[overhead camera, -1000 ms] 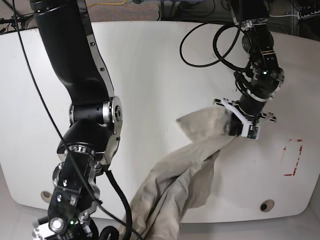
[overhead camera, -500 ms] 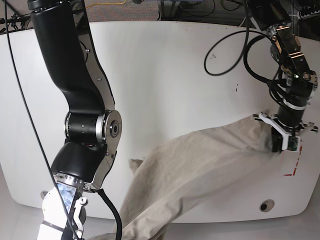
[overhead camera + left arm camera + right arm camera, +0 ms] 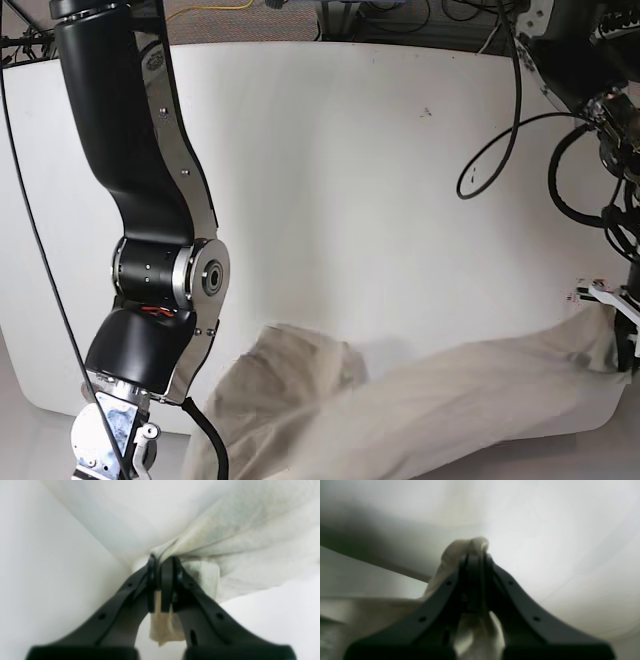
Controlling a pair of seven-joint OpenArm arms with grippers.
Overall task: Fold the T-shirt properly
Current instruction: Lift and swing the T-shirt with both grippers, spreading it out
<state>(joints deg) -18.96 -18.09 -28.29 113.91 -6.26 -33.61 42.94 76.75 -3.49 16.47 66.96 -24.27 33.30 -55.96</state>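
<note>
**Both grippers clamped on the T-shirt**

Left gripper [image 3: 162, 566]: jaws pressed together on a bunched fold of the T-shirt [image 3: 240, 535]. A short tab of cloth is seen hanging below the fingertips; the rest is spread up and to the right of the gripper, over the white surface [image 3: 45, 562].

Right gripper [image 3: 475, 556]: jaws likewise closed, a wad of cloth pinched between them and bulging past the tips; more cloth is trailed down and left of the gripper. Background is blurred.

Base view: the shirt is stretched along the near edge of the surface, between the two arms.
</note>
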